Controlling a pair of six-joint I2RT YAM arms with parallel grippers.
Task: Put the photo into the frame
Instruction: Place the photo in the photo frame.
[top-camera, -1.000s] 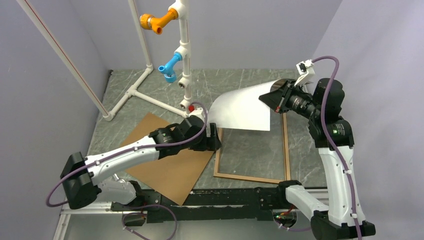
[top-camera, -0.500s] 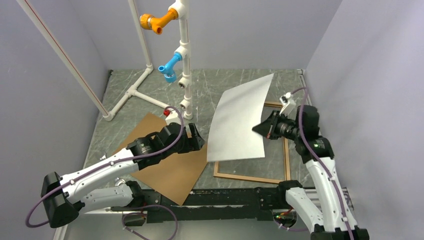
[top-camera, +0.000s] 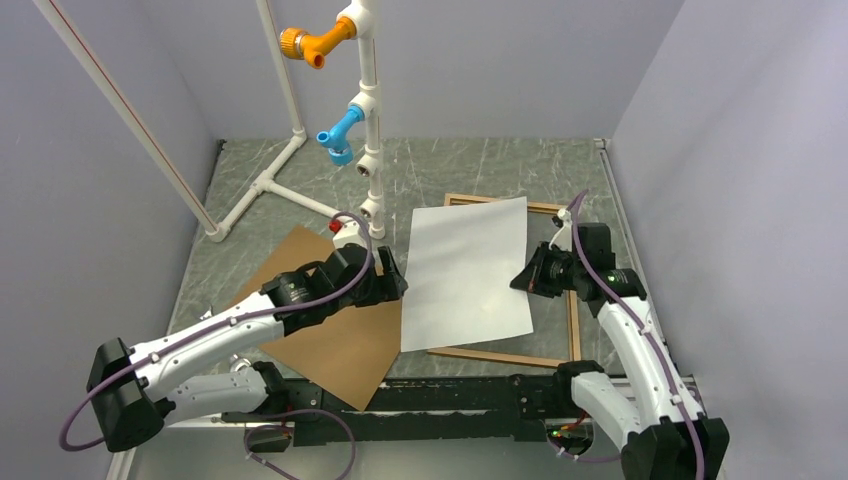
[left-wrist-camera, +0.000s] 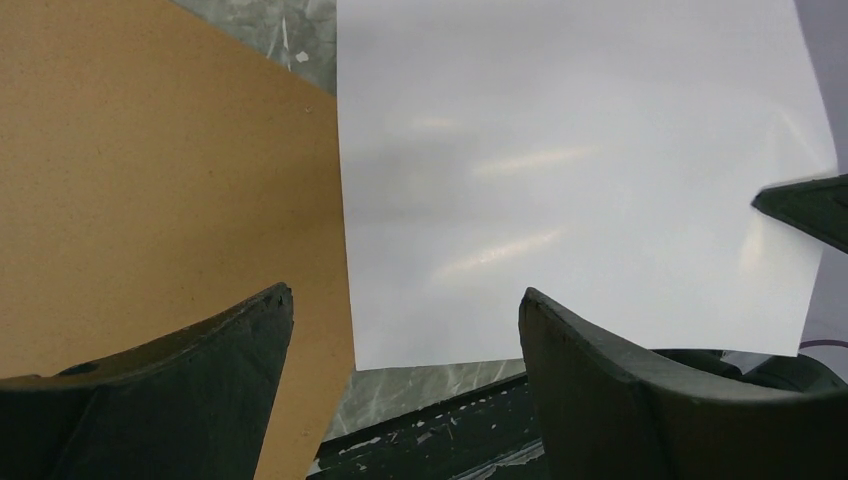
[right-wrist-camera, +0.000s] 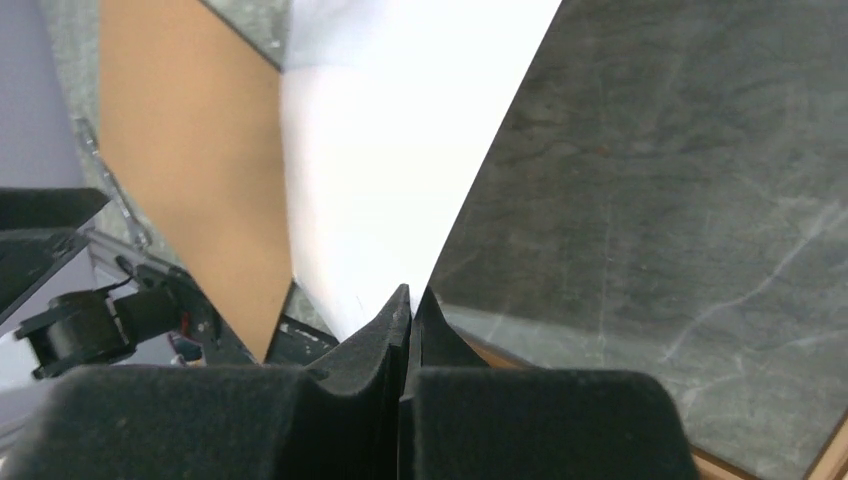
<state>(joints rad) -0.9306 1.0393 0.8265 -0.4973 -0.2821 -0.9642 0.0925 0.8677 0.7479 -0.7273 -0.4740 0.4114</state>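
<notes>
Our right hand (top-camera: 522, 279) pinches the photo (top-camera: 465, 270), white side up, over the frame (top-camera: 574, 322); our left hand (left-wrist-camera: 405, 305) hangs open; we think the photo is not tucked in yet.

On the bench (top-camera: 470, 165), the photo (top-camera: 465, 272) lies at centre over the left part of the frame (top-camera: 500, 356). The board (top-camera: 330, 345) lies just left of it, and the pipe stand (top-camera: 367, 130) is behind, upper left.

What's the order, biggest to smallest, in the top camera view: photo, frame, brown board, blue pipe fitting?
1. frame and brown board: they look alike and both are partly covered, so unranked.
2. photo, white back up, slightly smaller than the frame.
3. blue pipe fitting, far smaller.
</notes>
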